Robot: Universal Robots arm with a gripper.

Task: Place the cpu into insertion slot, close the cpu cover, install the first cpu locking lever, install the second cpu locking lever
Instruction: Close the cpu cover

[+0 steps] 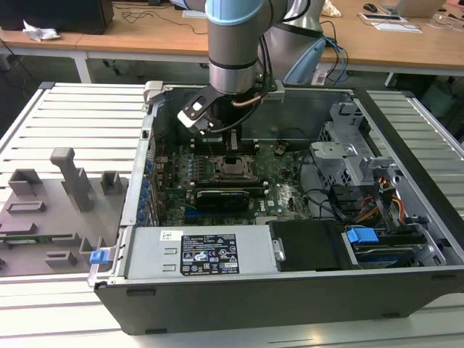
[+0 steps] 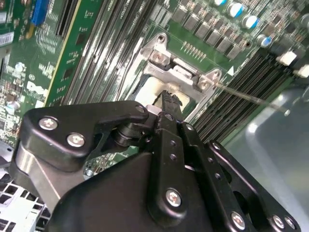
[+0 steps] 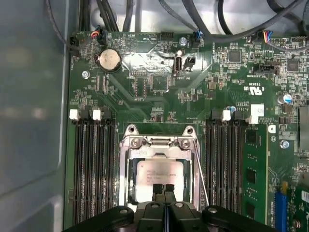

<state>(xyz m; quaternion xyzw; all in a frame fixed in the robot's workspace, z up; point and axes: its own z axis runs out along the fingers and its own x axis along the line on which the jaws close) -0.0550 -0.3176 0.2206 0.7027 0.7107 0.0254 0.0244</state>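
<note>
The cpu, a pale silvery square chip, lies flat in the insertion slot on the green motherboard. The cpu cover, a metal frame with a large window, sits around the chip and looks lowered. My gripper is shut, its two black fingers pressed together with nothing between them, tips at the chip's edge. The second wrist view has the same fingertips right over the cpu. A thin wire locking lever runs along one side of the socket. In the exterior view the gripper hangs just above the socket.
Long black memory slots flank the socket. A coin battery and cables lie beyond it. In the exterior view a black card, the labelled power supply and a drive cage crowd the case; a grey fixture tray lies at the exterior view's left.
</note>
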